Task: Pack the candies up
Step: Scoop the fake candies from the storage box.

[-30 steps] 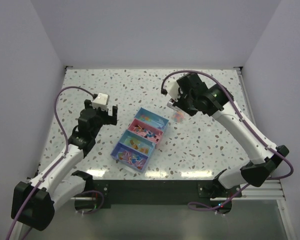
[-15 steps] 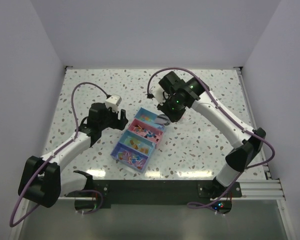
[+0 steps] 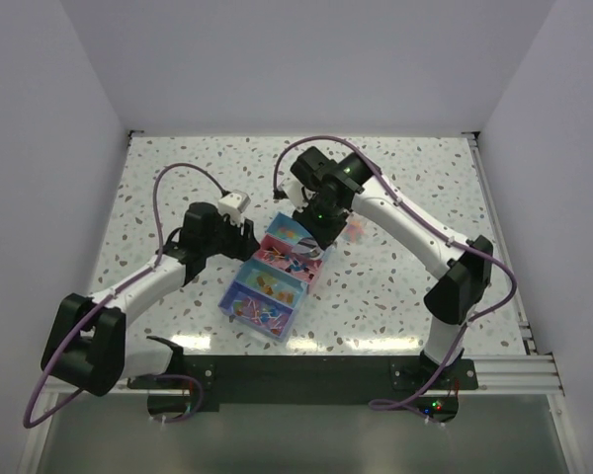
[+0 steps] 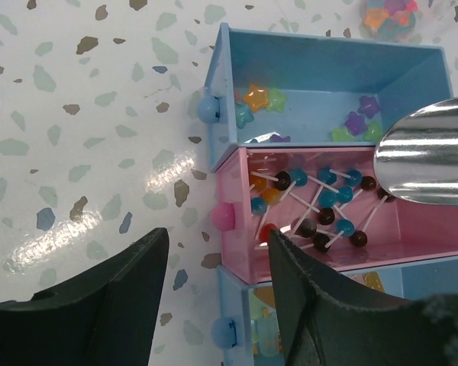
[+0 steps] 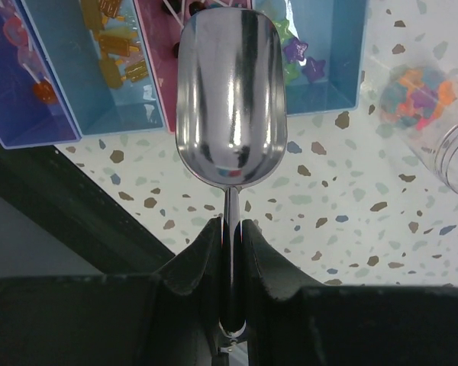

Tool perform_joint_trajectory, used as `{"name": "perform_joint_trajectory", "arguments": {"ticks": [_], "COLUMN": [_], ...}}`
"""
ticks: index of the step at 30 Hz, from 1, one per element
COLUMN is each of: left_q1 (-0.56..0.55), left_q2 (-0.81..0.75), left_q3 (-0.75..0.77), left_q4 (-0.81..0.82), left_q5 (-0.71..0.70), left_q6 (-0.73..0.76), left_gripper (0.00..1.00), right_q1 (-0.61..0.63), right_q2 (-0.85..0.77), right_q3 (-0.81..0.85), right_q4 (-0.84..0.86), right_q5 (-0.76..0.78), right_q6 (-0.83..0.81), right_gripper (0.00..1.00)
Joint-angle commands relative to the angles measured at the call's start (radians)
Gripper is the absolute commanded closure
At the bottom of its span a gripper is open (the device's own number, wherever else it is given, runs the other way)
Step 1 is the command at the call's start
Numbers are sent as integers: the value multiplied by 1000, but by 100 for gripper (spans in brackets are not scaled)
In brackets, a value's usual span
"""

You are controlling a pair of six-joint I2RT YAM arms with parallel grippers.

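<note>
White table (image 4: 76, 114) speckled grey, brown and blue, light-blue compartment (image 4: 328, 65) holding orange, green, purple star candies (image 4: 256, 97), pink compartment (image 4: 412, 229) holding teal and brown lollipops (image 4: 298, 177), mirror-silver scoop (image 5: 230, 99)

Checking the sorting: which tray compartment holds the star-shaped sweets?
The light-blue end compartment: small stars lie in it, while its pink neighbour holds lollipops.

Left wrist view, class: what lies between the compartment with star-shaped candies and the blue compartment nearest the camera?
The pink compartment, holding lollipops on sticks; the left wrist view shows it.
</note>
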Motion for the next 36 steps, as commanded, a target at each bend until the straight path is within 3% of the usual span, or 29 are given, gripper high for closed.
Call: {"name": "perform_joint_trajectory", "arguments": {"ticks": [1, 14, 20, 36], "left_q1": [-14, -30, -33, -41], "left_q2": [6, 49, 54, 76], "left_q3": [20, 15, 15, 17], "left_q4": [37, 57, 57, 60], "left_q5": [40, 59, 83, 128], "left_q6": [-17, -43, -53, -75], "left_gripper": [41, 52, 64, 80], "right_q1": [7, 19, 22, 76], "right_q2": [-8, -12, 37, 193], "right_q3": [-13, -102, -96, 1], "right_q4": [-193, -194, -196, -222], "right_q5": [-25, -34, 4, 121], "right_q6": [35, 47, 55, 63], "right_gripper": [100, 100, 100, 100]}}
